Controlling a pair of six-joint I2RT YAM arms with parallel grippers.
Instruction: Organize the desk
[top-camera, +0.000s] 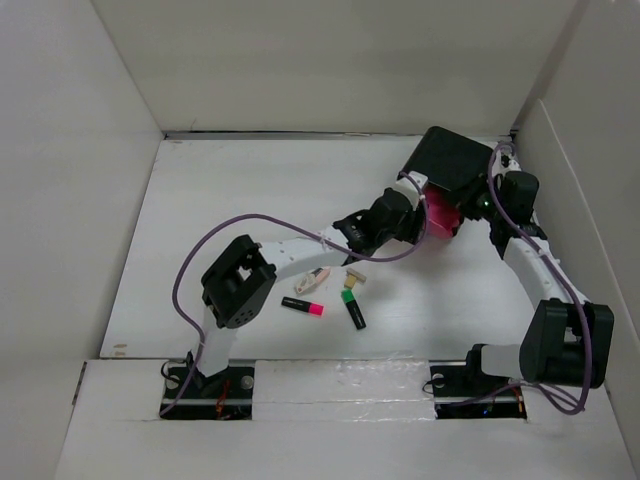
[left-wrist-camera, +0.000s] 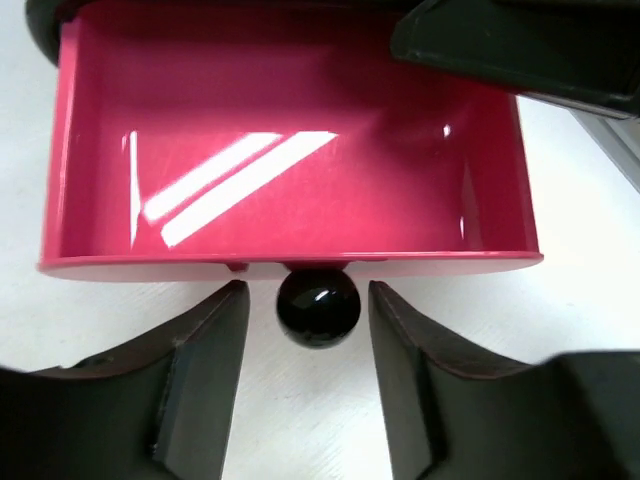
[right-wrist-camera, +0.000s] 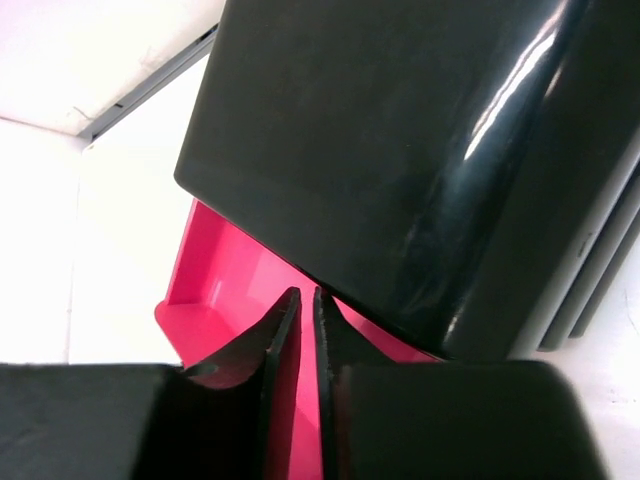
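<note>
At the far right corner of the rigid white worktop (top-camera: 230, 190), the pink drawer (left-wrist-camera: 300, 100) looks light and slick, best taken by its round black knob (left-wrist-camera: 318, 307), which the left fingers (left-wrist-camera: 200, 380) flank released; the right fingers (right-wrist-camera: 283, 345) are nearly clenched, empty

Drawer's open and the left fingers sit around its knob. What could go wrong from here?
The left fingers flank the knob without touching; a sideways pullback could catch it and shift the drawer. The right fingers sit close by the box; a bump could slide it.
</note>
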